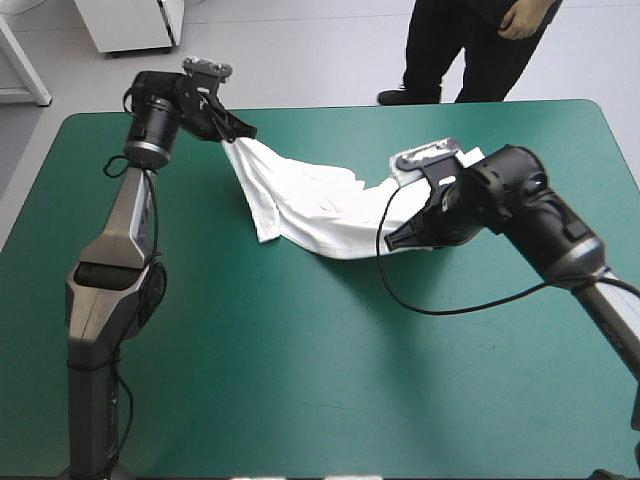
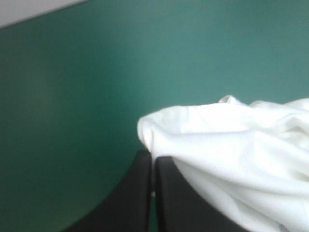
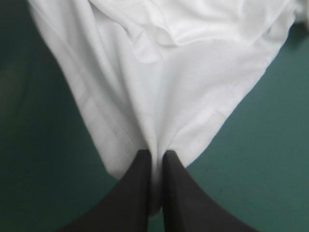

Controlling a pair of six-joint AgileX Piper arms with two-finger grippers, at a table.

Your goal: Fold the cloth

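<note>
The white T-shirt (image 1: pixel 320 205) hangs stretched between my two grippers over the far half of the teal-green table, sagging in the middle. My left gripper (image 1: pixel 240 133) is shut on the T-shirt at its far-left end; in the left wrist view the black fingers (image 2: pixel 145 179) pinch a fold of the T-shirt (image 2: pixel 231 145). My right gripper (image 1: pixel 395 240) is shut on the T-shirt at its near-right end. In the right wrist view the T-shirt (image 3: pixel 164 82) fans out ahead of the gripper (image 3: pixel 155 157), its hem caught between the fingers.
The teal-green cover (image 1: pixel 300 370) lies bare across the near half of the table. A person (image 1: pixel 470 45) stands beyond the far edge, not over the table.
</note>
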